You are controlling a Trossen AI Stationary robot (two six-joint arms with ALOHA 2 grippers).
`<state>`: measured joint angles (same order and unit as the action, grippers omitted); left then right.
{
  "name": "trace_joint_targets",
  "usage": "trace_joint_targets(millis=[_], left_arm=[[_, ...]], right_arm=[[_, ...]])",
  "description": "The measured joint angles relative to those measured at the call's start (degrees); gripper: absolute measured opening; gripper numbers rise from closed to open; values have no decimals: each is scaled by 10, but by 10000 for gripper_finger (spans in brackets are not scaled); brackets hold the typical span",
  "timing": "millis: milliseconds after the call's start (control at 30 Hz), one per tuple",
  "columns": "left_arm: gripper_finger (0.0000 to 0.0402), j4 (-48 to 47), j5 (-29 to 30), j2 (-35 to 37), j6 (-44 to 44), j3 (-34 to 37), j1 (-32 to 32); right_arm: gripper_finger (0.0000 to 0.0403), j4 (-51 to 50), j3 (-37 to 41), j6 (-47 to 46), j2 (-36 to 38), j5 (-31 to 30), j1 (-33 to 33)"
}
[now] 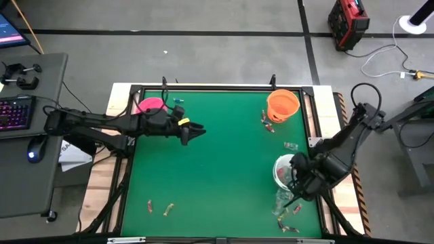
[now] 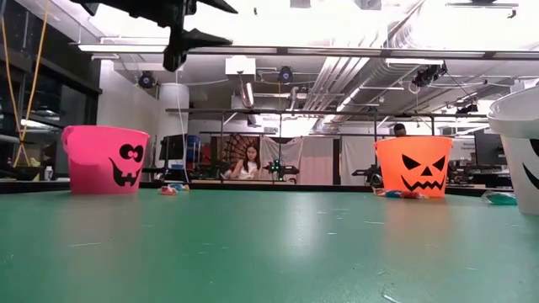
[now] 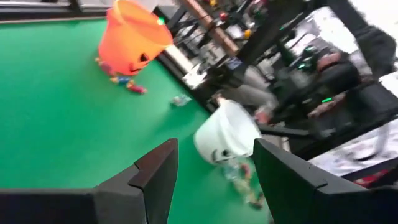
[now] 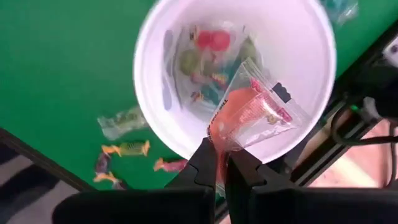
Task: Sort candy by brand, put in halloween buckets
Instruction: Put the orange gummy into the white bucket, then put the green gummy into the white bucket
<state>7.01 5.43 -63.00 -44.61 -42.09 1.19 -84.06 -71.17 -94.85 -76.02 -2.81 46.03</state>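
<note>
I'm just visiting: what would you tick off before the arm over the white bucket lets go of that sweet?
1. Right gripper pinches the pink-filled clear candy packet: ok.
2. Packet sits over the white bucket mouth: ok.
3. Bucket upright on the green table: ok.
4. Brand matches the sweets already inside: cannot tell, though those too are clear packets.
5. Left gripper, open, is off near the pink bucket, well clear: ok.
6. Loose candies lying beside the bucket won't block the drop: ok.
</note>
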Motion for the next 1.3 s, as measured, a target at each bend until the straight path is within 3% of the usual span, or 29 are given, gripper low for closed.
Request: trace_joint_targets(millis=[200, 400, 567, 833, 1033, 1300], left_arm=[[197, 37, 13, 0, -4, 0, -15], [197, 36, 24, 0, -18, 0, -27], [197, 33, 25, 0, -18, 0, -36], [197, 35, 26, -17, -18, 0, -36], [197, 36, 26, -45, -36, 0, -36], [197, 37, -30, -73, -63, 0, -36]], right_arm=[[1, 95, 95, 27, 49, 3, -38], [17, 121, 149, 33, 84, 1, -83], [88, 141, 152, 70, 93, 32, -102], [227, 136, 90, 119, 94, 61, -102], [255, 94, 74, 67, 94, 63, -100], [256, 356, 74, 10, 81, 71, -62]])
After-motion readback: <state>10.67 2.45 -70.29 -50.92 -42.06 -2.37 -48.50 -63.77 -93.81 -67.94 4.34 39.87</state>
